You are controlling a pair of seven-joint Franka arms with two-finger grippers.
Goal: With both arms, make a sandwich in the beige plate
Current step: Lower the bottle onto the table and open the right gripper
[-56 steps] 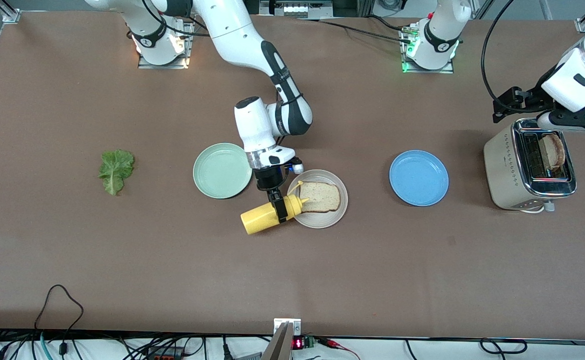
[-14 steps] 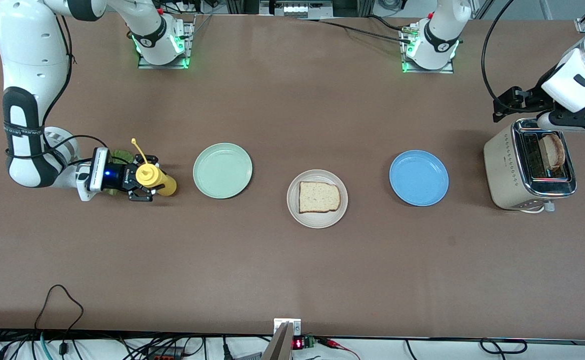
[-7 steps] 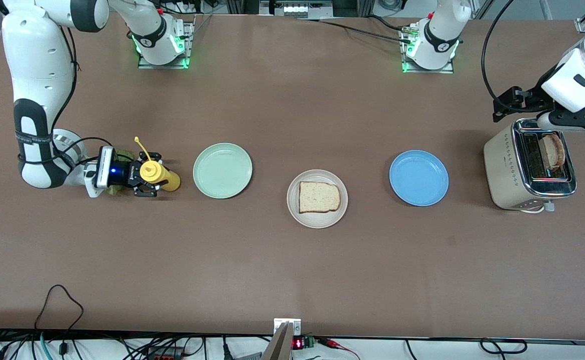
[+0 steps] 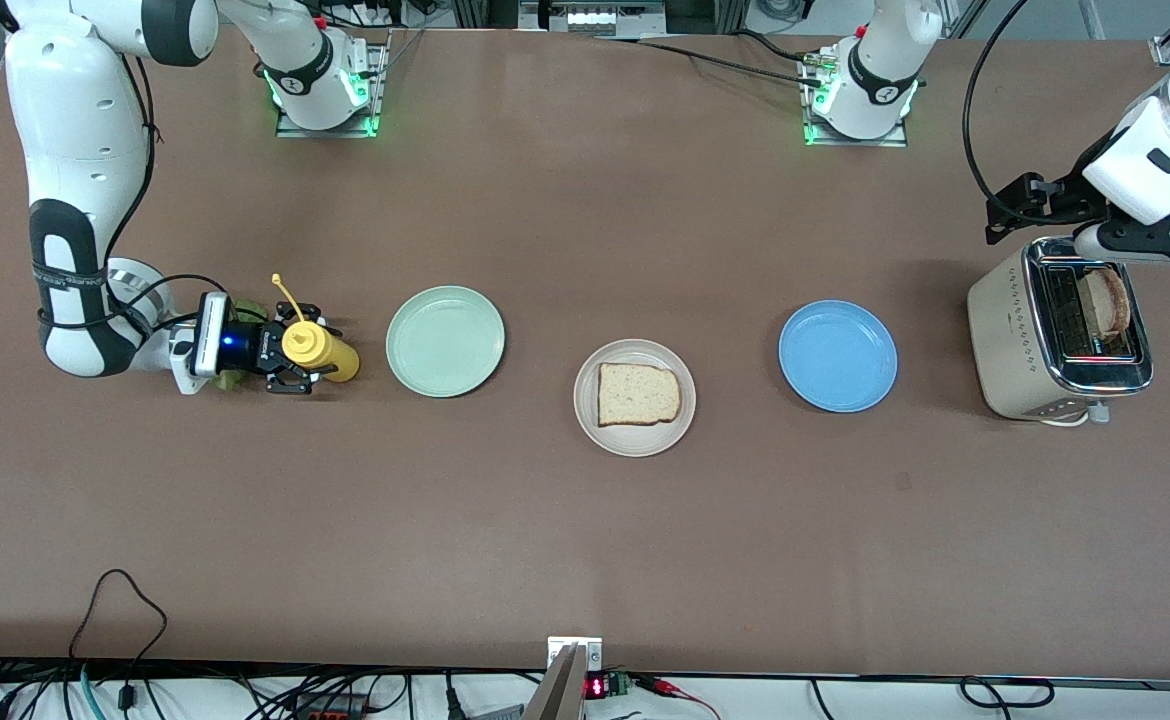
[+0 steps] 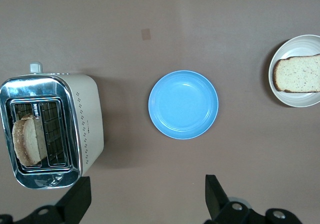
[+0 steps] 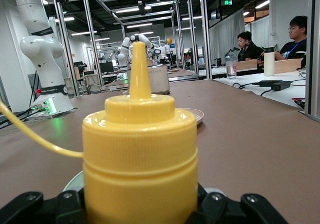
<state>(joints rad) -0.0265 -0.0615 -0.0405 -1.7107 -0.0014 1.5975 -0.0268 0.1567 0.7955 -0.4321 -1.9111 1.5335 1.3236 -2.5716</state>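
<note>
Fingers (image 4: 297, 385) of the right gripper (image 4: 292, 354) are sitting on both sides of the yellow mustard bottle (image 4: 317, 350), which is standing on the table (image 4: 585, 540) between a lettuce leaf (image 4: 229, 378) and the mint-green plate (image 4: 445, 341); I cannot tell if they are squeezing it. Wide-open fingers (image 5: 75, 204) of the left gripper (image 5: 145, 201) are hanging over the toaster (image 4: 1057, 332), waiting. One bread slice (image 4: 637, 394) is lying in the beige plate (image 4: 635, 440), beside the blue plate (image 4: 837, 356).
</note>
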